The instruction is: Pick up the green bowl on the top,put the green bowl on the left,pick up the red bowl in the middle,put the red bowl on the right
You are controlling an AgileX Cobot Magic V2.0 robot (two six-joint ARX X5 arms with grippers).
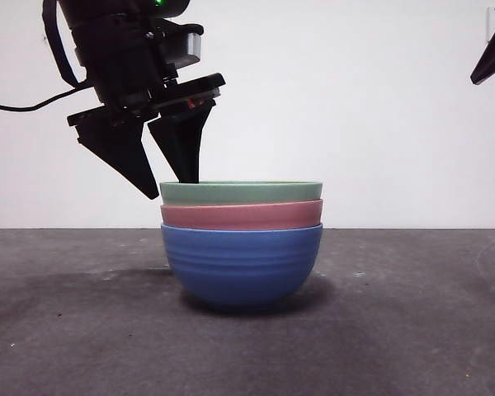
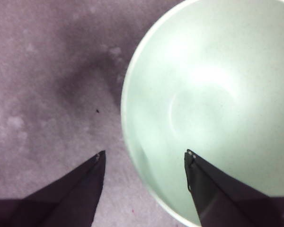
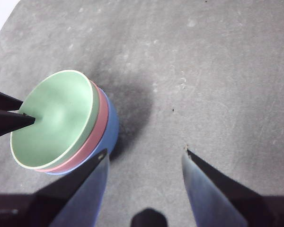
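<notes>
The left hand [image 1: 173, 188] hangs released over the left rim of the green bowl [image 1: 241, 193], one jaw dipped inside the bowl, the other outside, so the rim sits between them. A straight closing should pinch that wall. The green bowl tops a stack at the middle of the desk [image 1: 66, 330], nested in the red bowl [image 1: 241, 215], which sits in a blue bowl [image 1: 241, 264]. The lower bowls may cling and lift along. Far to the right, the right hand [image 3: 144, 156] waits released, well apart from the stack.
</notes>
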